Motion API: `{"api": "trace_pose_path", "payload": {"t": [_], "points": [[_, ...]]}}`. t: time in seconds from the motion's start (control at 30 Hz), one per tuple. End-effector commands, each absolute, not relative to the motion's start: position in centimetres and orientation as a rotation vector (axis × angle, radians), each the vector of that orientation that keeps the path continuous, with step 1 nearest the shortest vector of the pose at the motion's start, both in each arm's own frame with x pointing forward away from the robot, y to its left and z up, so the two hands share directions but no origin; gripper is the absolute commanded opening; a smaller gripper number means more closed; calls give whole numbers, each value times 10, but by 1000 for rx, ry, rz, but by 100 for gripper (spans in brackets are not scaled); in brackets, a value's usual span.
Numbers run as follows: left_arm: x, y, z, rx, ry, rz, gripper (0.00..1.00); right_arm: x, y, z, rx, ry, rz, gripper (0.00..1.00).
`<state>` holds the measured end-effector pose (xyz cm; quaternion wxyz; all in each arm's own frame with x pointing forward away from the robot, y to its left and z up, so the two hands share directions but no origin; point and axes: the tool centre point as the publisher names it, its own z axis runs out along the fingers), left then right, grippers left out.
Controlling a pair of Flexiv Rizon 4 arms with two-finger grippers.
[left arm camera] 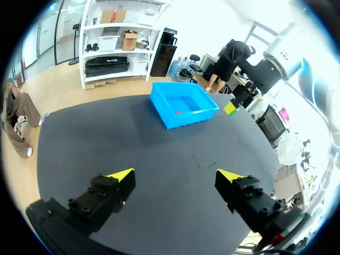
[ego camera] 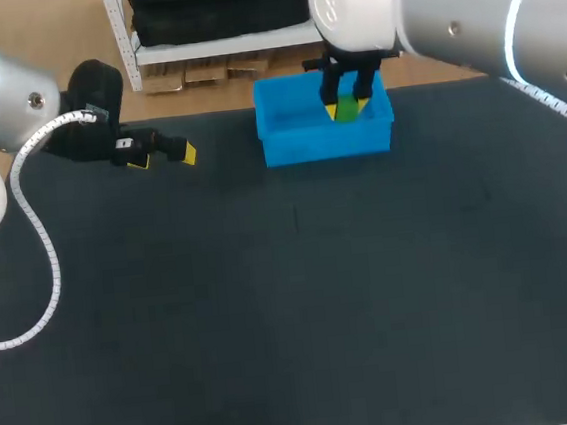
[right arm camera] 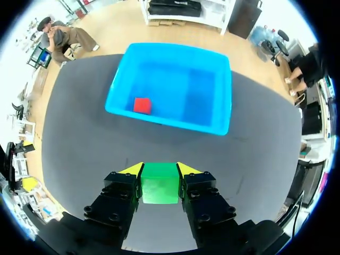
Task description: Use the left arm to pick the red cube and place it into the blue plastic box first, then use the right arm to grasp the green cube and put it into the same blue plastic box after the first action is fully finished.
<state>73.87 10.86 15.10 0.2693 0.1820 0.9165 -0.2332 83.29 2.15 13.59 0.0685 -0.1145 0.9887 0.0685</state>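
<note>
Dark table mat [ego camera: 303,311] has the blue plastic box [ego camera: 325,140] at its far edge, red cube [right arm camera: 142,105] lying inside. Right gripper [right arm camera: 159,170] is clamped on the green cube [right arm camera: 159,187], held in the air near the box. Left gripper [left arm camera: 175,175] is well off to the left, fingers spread, holding nothing.
</note>
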Motion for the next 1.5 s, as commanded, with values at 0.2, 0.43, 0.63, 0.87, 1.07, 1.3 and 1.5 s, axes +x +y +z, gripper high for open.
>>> {"api": "trace_pose_path", "payload": {"t": [0.2, 0.43, 0.63, 0.87, 1.07, 1.3, 1.5], "points": [[738, 110, 150, 494, 2464, -637, 100, 838, 15, 154, -378, 2806, 200, 0], [738, 110, 150, 494, 2464, -637, 100, 854, 8, 162, -400, 2761, 187, 0], [738, 110, 150, 494, 2464, -637, 100, 865, 5, 162, -425, 2744, 181, 0], [738, 110, 150, 494, 2464, -637, 100, 880, 8, 164, -478, 2729, 175, 0], [738, 110, 150, 494, 2464, -637, 100, 897, 9, 167, -501, 2715, 161, 0], [738, 110, 150, 494, 2464, -637, 100, 909, 10, 162, -521, 2712, 150, 0], [738, 110, 150, 494, 2464, -637, 100, 919, 15, 155, -559, 2710, 134, 0]]}}
